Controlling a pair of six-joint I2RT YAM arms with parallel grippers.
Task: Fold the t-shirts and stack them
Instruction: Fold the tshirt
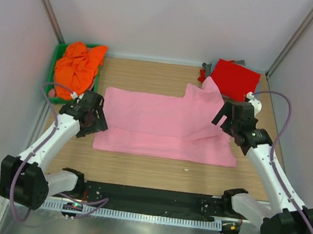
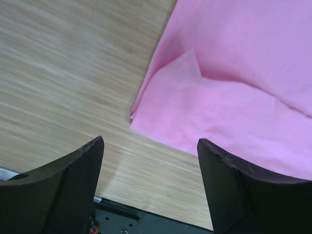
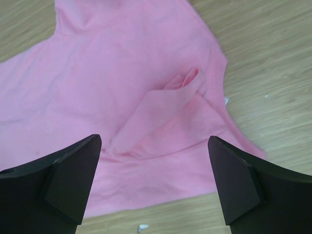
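Note:
A light pink t-shirt (image 1: 161,123) lies spread on the wooden table, folded lengthwise, with a rumpled fold near its right end. It also shows in the left wrist view (image 2: 234,92) and the right wrist view (image 3: 122,97). My left gripper (image 1: 93,121) is open and empty, just above the shirt's near left corner. My right gripper (image 1: 226,116) is open and empty, above the shirt's right end. A bright orange t-shirt (image 1: 77,67) is bunched in a green bin (image 1: 55,63). A red t-shirt (image 1: 234,79) lies folded on a grey one (image 1: 209,68) at the back right.
White walls enclose the table on three sides. A black rail (image 1: 151,197) runs along the table's near edge between the arm bases. A small white scrap (image 3: 142,227) lies on the wood by the shirt's near edge.

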